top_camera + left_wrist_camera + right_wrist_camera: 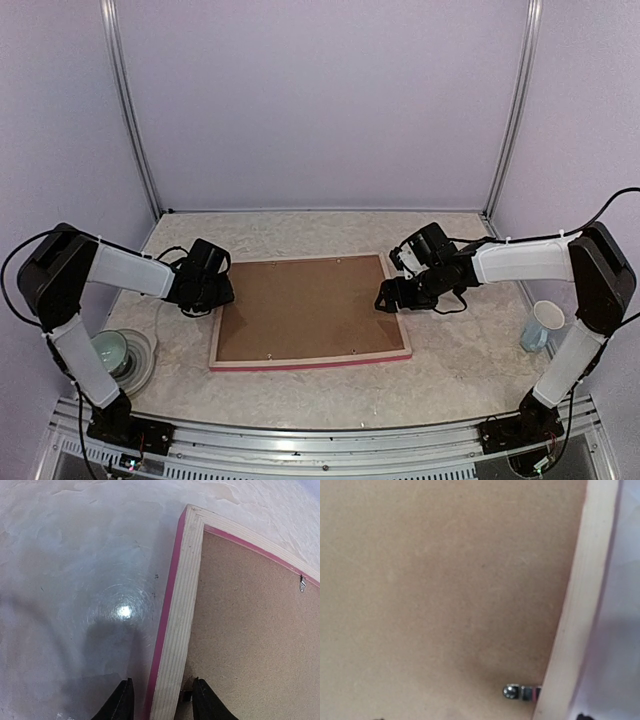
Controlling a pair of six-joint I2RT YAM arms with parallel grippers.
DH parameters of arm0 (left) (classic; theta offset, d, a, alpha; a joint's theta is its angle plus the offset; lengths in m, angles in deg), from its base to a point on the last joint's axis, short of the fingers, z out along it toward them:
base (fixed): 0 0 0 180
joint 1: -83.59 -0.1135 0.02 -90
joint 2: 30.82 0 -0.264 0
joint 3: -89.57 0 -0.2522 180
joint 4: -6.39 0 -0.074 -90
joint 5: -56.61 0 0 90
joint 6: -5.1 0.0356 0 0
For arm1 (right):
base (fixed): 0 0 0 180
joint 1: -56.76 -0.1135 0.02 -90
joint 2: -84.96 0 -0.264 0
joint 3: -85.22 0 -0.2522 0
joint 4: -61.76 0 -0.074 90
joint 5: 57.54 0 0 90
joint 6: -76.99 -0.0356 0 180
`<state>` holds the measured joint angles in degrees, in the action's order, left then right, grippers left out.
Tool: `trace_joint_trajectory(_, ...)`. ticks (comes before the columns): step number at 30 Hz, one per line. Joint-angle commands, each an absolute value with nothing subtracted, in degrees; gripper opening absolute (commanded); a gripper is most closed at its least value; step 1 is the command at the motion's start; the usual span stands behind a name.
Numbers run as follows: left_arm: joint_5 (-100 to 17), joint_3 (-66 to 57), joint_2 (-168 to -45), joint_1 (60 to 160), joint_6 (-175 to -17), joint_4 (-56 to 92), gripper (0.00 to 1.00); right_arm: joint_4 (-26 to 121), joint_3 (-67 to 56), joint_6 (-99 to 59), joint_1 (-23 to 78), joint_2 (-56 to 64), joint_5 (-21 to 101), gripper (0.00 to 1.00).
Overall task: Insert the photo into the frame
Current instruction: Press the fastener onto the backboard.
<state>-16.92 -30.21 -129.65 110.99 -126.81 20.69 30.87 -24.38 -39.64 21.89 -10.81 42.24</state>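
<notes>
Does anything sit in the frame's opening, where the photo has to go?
Yes: a brown backing board fills the back of the frame, with small metal tabs at its edge. No photo is in view.

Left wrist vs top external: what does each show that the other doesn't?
Left wrist only: the left gripper up close, jaws astride the frame's left rail, one on each side; the rail's layered pale back and pink side; a metal tab in detail on the backing board.
Top external only: the whole frame lying face down, the right gripper at its right rail, a mug far right, a green bowl far left.
Both: frame, backing board, marbled table, left gripper.
</notes>
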Motion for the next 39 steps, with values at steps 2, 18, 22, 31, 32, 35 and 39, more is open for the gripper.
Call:
trace_joint_trajectory(2, -17.13, -30.41, -128.64, 110.86, -126.6, 22.08, 0.4, 30.19, -23.54, -39.22, 21.41, -10.41, 41.82, 0.82)
trace_joint_trajectory(18, -16.0, -30.98, -128.38, 110.75, -126.88, 21.98, 0.37, 30.33, -23.94, -39.63, 21.45, -10.29, 41.96, 0.82)
trace_joint_trajectory(22, -15.78, -31.17, -128.29, 110.77, -126.99, 21.91, 0.36, 30.51, -23.98, -39.73, 21.43, -10.32, 42.05, 0.82)
trace_joint_trajectory(31, -15.67, -31.41, -128.32, 110.66, -127.06, 21.59, 0.31, 30.68, -24.41, -39.71, 21.42, -10.23, 42.13, 0.82)
trace_joint_trajectory(32, -15.71, -31.42, -128.37, 110.68, -127.08, 21.64, 0.31, 30.72, -24.48, -39.73, 21.43, -10.23, 42.17, 0.82)
trace_joint_trajectory(35, -15.74, -31.19, -128.41, 110.66, -127.23, 21.74, 0.38, 30.74, -24.64, -39.7, 21.41, -10.23, 42.17, 0.82)
trace_joint_trajectory(39, -15.34, -31.12, -128.0, 110.66, -127.47, 21.99, 0.47, 30.93, -24.89, -39.77, 21.43, -10.31, 42.13, 0.82)
